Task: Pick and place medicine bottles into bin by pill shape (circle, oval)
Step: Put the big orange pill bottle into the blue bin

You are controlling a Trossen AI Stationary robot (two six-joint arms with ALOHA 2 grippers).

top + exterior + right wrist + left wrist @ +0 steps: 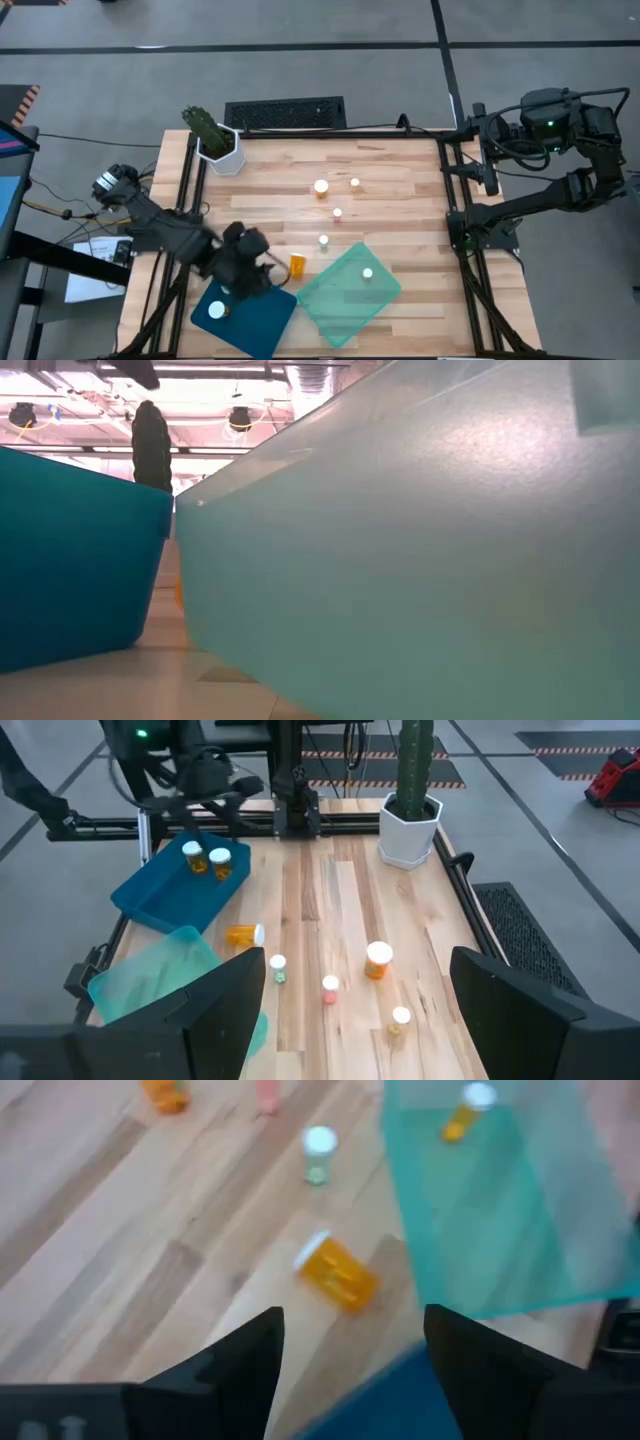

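Two bottles sit sorted in blue bin; left gripper above bin edge, fingers apart, empty; right gripper wide apart off-table.

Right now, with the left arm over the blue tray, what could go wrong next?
1. The bottle on its side lies close between the dark blue tray and the teal tray; it may roll when touched.
2. The left gripper hangs above that tray's edge with open jaws, so lowering could bump the rim.
3. The small upright bottle nearby could be tipped.
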